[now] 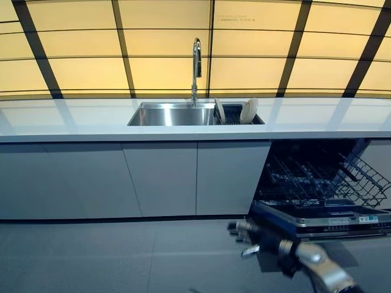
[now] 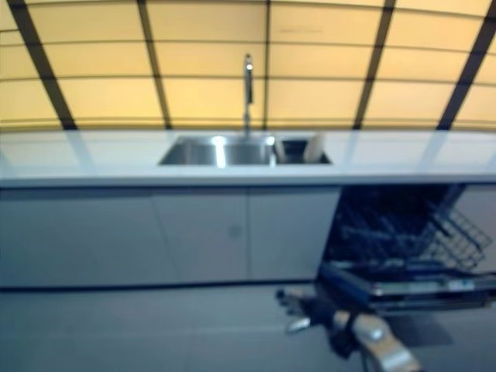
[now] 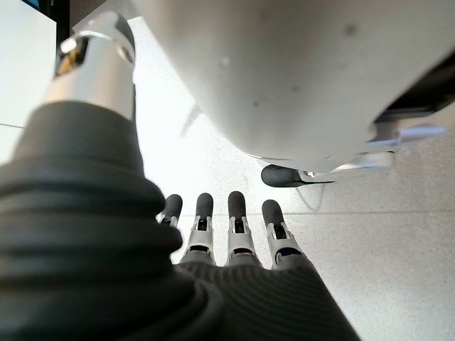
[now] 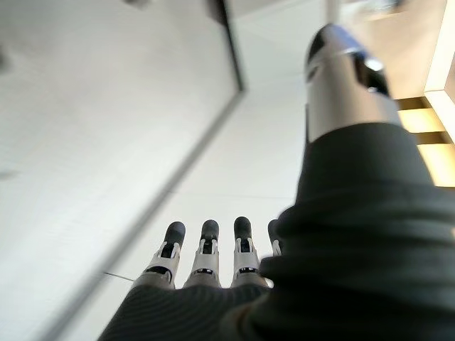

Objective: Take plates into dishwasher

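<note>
- Two round pale plates (image 1: 247, 111) stand on edge in a dark rack beside the steel sink (image 1: 171, 114), set into the smooth white bench (image 1: 73, 119).
- Dishwasher (image 1: 317, 183) open; dark wire rack (image 1: 360, 177) pulled out.
- Right hand (image 1: 253, 238) low before the dishwasher door, fingers straight, empty.
- Left hand (image 3: 227, 234) over pale speckled floor, fingers straight, empty.

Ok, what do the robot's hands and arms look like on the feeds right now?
Both hands match: the right hand and the left hand have silver fingers with dark rounded tips, a thumb of silver, and a dark ribbed cover over back and wrist. The right arm is silver-grey with a dark joint.
</note>
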Robot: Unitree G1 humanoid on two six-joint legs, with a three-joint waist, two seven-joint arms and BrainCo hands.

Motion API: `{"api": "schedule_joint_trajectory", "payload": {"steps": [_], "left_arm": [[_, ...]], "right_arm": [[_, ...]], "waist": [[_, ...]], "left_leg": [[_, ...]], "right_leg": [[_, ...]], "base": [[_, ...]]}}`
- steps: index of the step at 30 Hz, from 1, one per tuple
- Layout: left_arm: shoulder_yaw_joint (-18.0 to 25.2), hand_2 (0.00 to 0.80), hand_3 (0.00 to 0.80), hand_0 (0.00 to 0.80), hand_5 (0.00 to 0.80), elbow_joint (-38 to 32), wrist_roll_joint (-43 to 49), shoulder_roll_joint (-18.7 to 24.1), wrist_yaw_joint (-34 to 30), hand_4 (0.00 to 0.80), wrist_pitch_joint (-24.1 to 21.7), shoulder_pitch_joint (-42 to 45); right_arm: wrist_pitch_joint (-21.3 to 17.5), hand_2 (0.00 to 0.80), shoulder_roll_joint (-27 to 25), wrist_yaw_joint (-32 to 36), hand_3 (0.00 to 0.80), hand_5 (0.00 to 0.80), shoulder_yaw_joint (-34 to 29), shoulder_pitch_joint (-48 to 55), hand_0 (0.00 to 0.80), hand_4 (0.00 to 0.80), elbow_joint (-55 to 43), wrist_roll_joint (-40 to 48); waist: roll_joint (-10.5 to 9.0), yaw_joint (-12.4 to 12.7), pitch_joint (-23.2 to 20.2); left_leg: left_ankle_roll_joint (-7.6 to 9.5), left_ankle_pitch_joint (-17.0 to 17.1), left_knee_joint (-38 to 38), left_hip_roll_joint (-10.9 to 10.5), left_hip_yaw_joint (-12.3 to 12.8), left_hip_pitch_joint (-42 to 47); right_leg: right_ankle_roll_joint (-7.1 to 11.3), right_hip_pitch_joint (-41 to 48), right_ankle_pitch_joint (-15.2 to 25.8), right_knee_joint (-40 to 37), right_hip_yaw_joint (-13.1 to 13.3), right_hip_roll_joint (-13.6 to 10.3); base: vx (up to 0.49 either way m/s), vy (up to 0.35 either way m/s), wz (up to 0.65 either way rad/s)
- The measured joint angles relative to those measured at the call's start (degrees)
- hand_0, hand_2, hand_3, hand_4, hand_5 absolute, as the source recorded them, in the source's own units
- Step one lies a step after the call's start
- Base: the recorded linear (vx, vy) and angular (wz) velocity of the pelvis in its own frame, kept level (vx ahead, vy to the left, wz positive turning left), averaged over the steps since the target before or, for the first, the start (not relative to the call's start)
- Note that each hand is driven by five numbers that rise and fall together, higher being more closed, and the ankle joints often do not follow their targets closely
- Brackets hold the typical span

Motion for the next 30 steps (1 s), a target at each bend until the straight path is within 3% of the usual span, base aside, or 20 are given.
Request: {"api": "schedule_joint_trajectory", "payload": {"steps": [8,14,19,21,23,24,25,27,28,29,30], "left_arm": [[-0.06,0.0,0.0,0.0,0.0,0.12,0.07,-0.03,-0.17,0.0,0.34,-0.67],[-0.03,0.0,0.0,0.0,0.0,0.89,0.07,-0.01,0.22,0.0,0.37,-0.87],[1.27,0.0,0.0,0.0,0.0,0.92,-0.47,-0.03,1.3,0.0,0.97,-1.79],[4.98,0.0,0.0,0.0,0.0,1.78,-3.24,0.1,2.64,0.0,1.74,-2.81],[7.05,0.0,0.0,0.0,0.0,3.64,-4.4,0.42,3.18,0.0,1.48,-3.61],[8.59,0.0,0.0,0.0,0.0,3.31,-5.19,2.11,3.18,0.0,1.17,-4.7],[8.72,0.0,0.0,0.0,0.0,3.5,-5.83,3.11,3.35,0.0,1.6,-4.76],[8.23,0.0,0.0,0.0,0.0,4.06,-7.36,3.23,3.32,0.0,1.95,-4.24],[8.26,0.0,0.0,0.0,0.0,5.07,-7.45,1.84,3.54,0.0,2.24,-3.55],[8.34,0.0,0.0,0.0,0.0,5.23,-7.83,0.85,3.36,0.0,2.81,-3.88],[8.35,0.0,0.0,0.0,0.0,5.66,-7.8,0.9,3.31,0.0,2.96,-4.01]], "right_arm": [[3.23,0.0,-3.45,-0.28,0.0,0.0,-2.27,-18.23,0.0,0.0,1.24,11.5],[3.44,0.0,-3.74,-2.05,0.0,0.0,-2.26,-22.95,0.0,0.0,5.14,16.52],[3.43,0.0,-5.5,-11.89,0.0,0.0,-2.29,-23.78,0.0,0.0,14.46,16.85],[3.41,0.0,-5.55,-16.54,0.0,0.0,-2.49,-24.56,0.0,0.0,20.0,15.66],[3.09,0.0,-5.37,-19.08,0.0,0.0,-3.13,-24.73,0.0,0.0,21.92,15.02],[3.39,0.0,-4.78,-21.3,0.0,0.0,-3.34,-24.89,0.0,0.0,22.97,14.24],[3.54,0.0,-4.75,-22.59,0.0,0.0,-3.43,-24.9,0.0,0.0,22.85,13.95],[3.3,0.0,-5.49,-25.24,0.0,0.0,-4.49,-25.16,0.0,0.0,24.51,13.95],[3.57,0.0,-5.54,-25.53,0.0,0.0,-3.97,-25.8,0.0,0.0,26.26,13.97],[4.31,0.0,-7.03,-25.75,0.0,0.0,-4.22,-28.62,0.0,0.0,27.06,14.03],[4.78,0.0,-7.51,-25.66,0.0,0.0,-3.92,-30.33,0.0,0.0,26.89,14.06]], "waist": [[-0.17,-0.89,-0.01],[-0.53,-0.54,-0.03],[-0.83,0.41,-0.05],[-1.69,0.55,1.08],[-2.04,1.68,3.16],[-4.66,3.7,5.73],[-6.11,3.44,6.78],[-5.19,3.77,7.54],[-2.79,5.17,6.93],[1.55,6.97,7.89],[0.06,8.17,8.85]], "left_leg": [[-0.29,0.19,0.06,0.01,0.03,0.1],[-0.25,0.16,0.04,0.03,-0.37,0.97],[-0.02,-0.07,0.94,0.44,-1.23,1.02],[-0.15,-1.12,5.38,0.52,-1.21,-0.7],[-2.11,-2.3,13.92,1.04,-1.73,-4.5],[-3.67,-1.77,24.67,0.7,-1.93,-9.63],[-4.68,-0.15,30.77,-0.07,-2.94,-14.26],[-4.42,-0.05,28.13,-0.82,-0.58,-18.4],[-4.45,1.15,18.22,0.6,2.33,-18.19],[-4.77,3.38,9.94,3.25,2.0,-18.32],[-5.01,4.32,8.04,0.85,3.28,-19.05]], "right_leg": [[0.02,0.12,0.04,-0.01,0.05,0.03],[0.05,1.25,-0.13,-0.02,-0.66,0.03],[-0.11,1.76,-0.42,0.17,-0.78,0.25],[-0.68,2.29,-0.76,0.33,-0.33,0.44],[-2.27,-0.45,-3.76,7.45,-1.58,1.38],[-5.22,-5.47,-9.09,18.08,-2.3,1.38],[-7.29,-5.33,-10.57,18.27,-1.3,1.28],[-6.0,-3.95,-10.09,13.8,-0.02,3.22],[-5.13,-0.04,-9.83,6.82,0.98,6.99],[-7.06,-0.04,-11.01,14.24,1.2,9.09],[-7.35,2.27,-12.5,10.6,3.8,5.57]], "base": [[0.009,-0.002,0.01],[0.039,-0.063,0.04],[0.056,-0.091,0.07],[0.006,-0.143,0.15],[0.009,-0.072,-0.07],[0.188,0.088,-0.18],[0.468,0.18,0.17],[0.522,0.183,0.37],[0.408,0.122,-0.49],[0.333,0.092,-0.68],[0.362,0.143,-0.48]]}}
